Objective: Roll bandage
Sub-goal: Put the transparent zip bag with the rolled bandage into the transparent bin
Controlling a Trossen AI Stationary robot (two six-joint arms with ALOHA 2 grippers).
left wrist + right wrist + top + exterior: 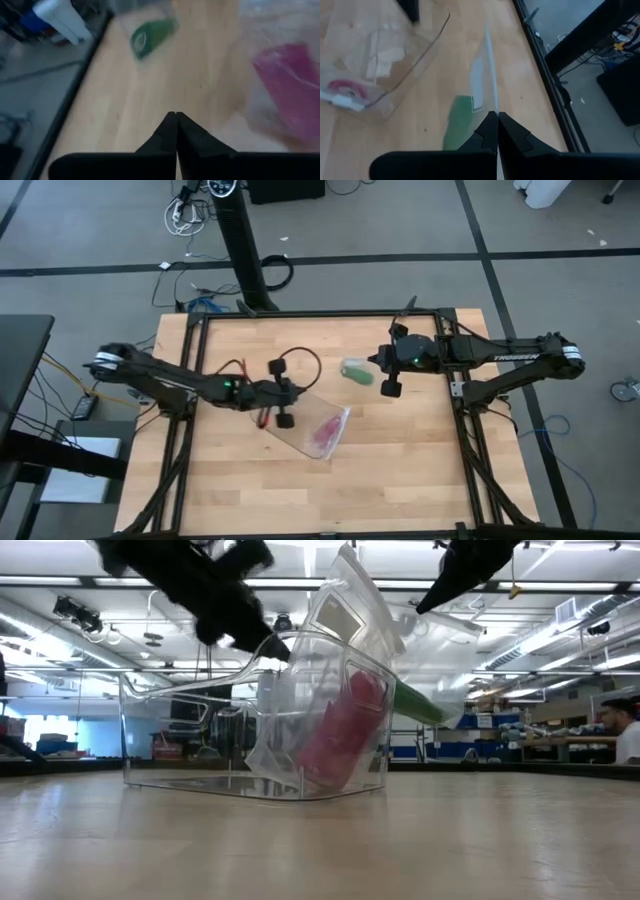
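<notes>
The bandage (355,370) is a small green roll inside a clear plastic bag (445,650); it also shows in the right wrist view (457,122) and the left wrist view (150,35). My right gripper (377,364) is shut on that bag above the table's middle. My left gripper (297,392) is shut above the left middle, beside a clear plastic container (200,730) that stands on the table with a pink item (340,730) in it. Nothing shows between the left fingers (176,117). My right gripper pinches the clear bag's thin upper edge (491,95) between its two fingers, coming slanting down from the table's right. The bag hangs below the fingers with the green roll tilted inside it. The clear container hides the bag's lower end in the low view. My left gripper: its tip (272,646) stands at the clear container's curved rim (200,675), and I cannot tell whether it touches the rim.
The pink item (325,430) in its clear wrapping lies just right of my left gripper. Black frame rails (460,430) run along the table's sides. Bare wood (300,500) fills the near half of the table. A person (625,730) shows far off in the room.
</notes>
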